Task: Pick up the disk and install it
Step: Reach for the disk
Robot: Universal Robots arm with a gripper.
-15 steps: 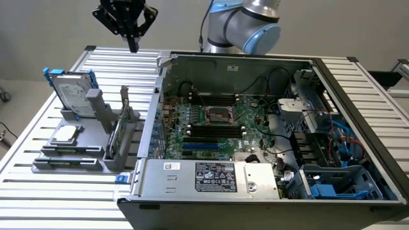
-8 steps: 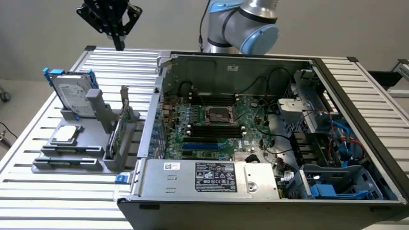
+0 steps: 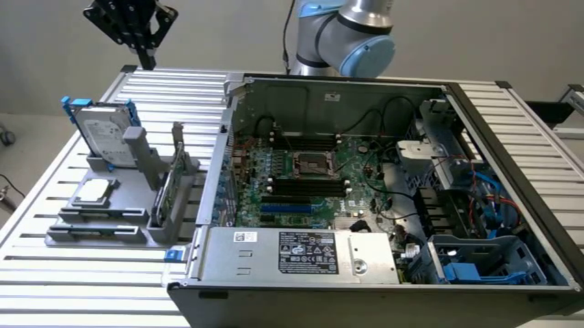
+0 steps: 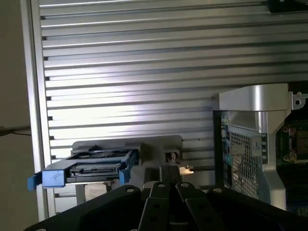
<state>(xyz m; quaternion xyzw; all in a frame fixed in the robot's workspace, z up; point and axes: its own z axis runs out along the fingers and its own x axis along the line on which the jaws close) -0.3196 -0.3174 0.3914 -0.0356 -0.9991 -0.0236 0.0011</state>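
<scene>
**Closed gripper hangs near upright disk beside open computer**

The arm's black gripper hovers high over the far edge of the disk's stand on the slatted aluminium table, its two fingers pressed together and holding nothing. The disk stands on edge in a grey plastic stand at the exterior view's left. It is to one side of the gripper and near the open computer case. It is a flat rectangular slab of silver-grey metal with a white label, and its blue plastic frame has tabs jutting out at the top corners. The wrist view looks down on its thin upper edge.

The likeliest trouble appears to be the shut fingers: brought down over the disk as they are, they would strike the disk's top edge instead of straddling it, and could tip or jam it in the stand. The smooth metal faces probably give little grip, and the blue frame may flex under a pinch. A thin green circuit card and a small square chip share the stand, close enough to be snagged. Inside the case, loose black cables cross the green motherboard, and a tilted disk could catch on them or on the bare sheet-metal edges
</scene>
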